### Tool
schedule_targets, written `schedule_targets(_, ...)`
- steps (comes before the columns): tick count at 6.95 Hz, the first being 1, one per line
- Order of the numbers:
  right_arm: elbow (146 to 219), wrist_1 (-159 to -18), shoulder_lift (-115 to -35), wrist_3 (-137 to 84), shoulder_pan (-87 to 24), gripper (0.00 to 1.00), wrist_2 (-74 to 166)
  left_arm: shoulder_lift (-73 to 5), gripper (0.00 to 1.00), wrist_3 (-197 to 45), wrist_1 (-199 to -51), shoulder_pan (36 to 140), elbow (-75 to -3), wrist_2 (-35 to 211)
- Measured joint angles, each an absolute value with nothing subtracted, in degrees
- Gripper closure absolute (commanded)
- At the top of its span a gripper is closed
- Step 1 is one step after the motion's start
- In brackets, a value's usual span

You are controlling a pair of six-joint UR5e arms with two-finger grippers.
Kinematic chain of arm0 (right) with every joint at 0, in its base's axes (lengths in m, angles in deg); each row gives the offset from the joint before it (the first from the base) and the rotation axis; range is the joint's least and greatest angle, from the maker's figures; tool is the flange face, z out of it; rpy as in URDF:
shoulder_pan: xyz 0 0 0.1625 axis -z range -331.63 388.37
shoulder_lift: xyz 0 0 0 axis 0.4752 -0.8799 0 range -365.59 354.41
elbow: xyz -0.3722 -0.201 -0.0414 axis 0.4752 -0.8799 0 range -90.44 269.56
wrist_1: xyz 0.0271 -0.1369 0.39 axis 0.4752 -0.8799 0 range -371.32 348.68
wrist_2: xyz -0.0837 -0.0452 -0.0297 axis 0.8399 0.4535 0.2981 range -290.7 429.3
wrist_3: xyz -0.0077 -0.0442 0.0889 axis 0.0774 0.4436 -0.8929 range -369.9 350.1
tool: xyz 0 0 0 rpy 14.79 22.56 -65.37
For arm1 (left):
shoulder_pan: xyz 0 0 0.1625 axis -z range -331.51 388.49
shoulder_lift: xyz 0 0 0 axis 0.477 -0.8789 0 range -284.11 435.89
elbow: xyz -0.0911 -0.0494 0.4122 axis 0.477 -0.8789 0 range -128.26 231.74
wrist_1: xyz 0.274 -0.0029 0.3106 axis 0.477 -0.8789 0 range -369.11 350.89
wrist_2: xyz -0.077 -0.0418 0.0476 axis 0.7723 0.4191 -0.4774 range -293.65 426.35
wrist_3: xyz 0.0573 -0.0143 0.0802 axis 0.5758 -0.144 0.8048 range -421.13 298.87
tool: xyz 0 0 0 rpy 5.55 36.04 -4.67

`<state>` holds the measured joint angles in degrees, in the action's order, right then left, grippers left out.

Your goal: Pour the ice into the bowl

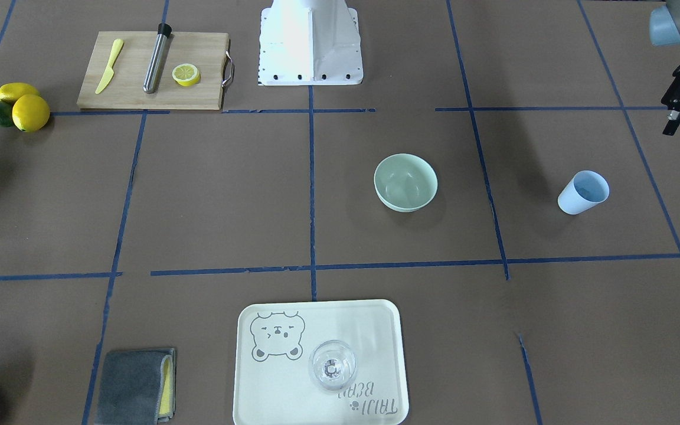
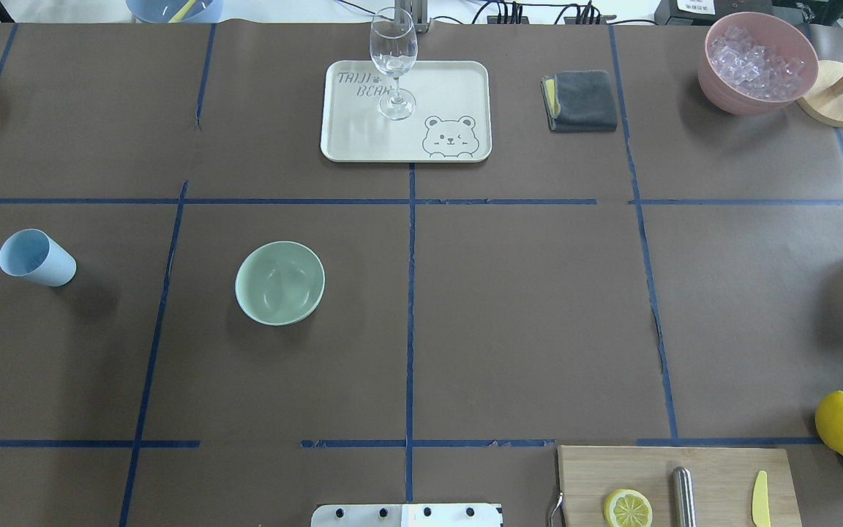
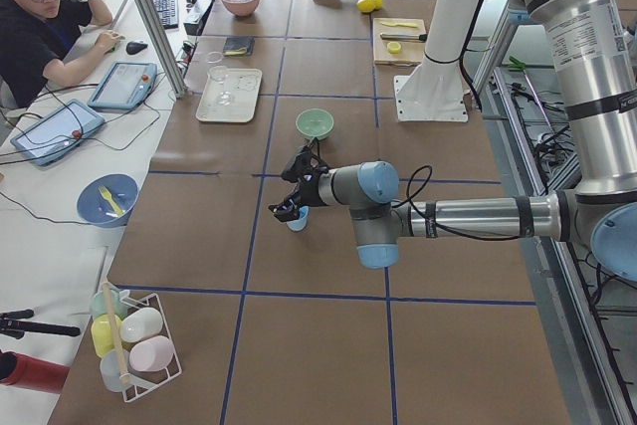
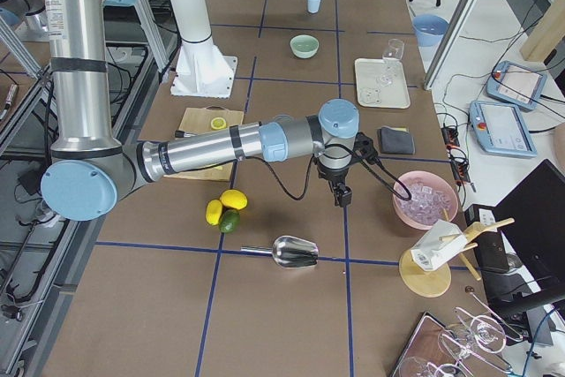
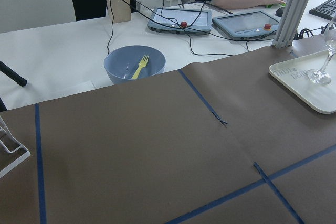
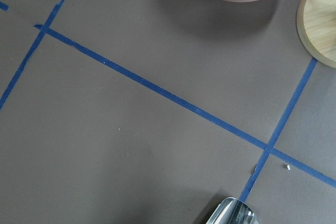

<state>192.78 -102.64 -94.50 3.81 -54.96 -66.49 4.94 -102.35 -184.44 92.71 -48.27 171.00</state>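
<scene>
Bowl (image 2: 279, 282), pale mint green, stands upright on the brown tabletop (image 2: 524, 315), just to the robot's left of the middle tape line. Farther to the robot's left of the bowl, well apart from it, stands a light blue cup (image 2: 35, 258). The ice lies in neither the cup nor the bowl.

Beyond the cup from the bowl hangs the left claw (image 3: 289, 204), pointing down and apart from the cup; it is spread open. The right claw (image 4: 340, 193) is far off on the bowl's other side, near a pink container (image 4: 425, 199) of pale pieces, and it is spread open too.

Across from the bowl, away from the robot, a cream tray (image 2: 363, 135) carries a clear stemmed glass (image 2: 394, 62), with a folded grey cloth (image 2: 582, 101) beside it. To the bowl's right and nearer the robot lies a wooden cutting board (image 1: 127, 94) bearing a lemon half (image 1: 186, 75).
</scene>
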Motion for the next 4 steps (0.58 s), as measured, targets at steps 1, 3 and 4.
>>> schedule_targets(1, 192.8, -102.6, -94.6, 3.8, -55.0, 0.00, -66.5, 6.0, 0.00, -105.1, -184.9, 86.8, -48.6, 162.5)
schedule_targets(3, 192.8, -102.6, -94.6, 3.8, -55.1, 0.00, -66.5, 7.5, 0.00, -111.1, -185.2, 74.8, -48.7, 146.3)
schedule_targets(4, 192.8, -102.6, -94.7, 3.7, -55.1, 0.00, -66.4, 7.8, 0.00, -114.9, -185.0, 68.4, -48.7, 138.1)
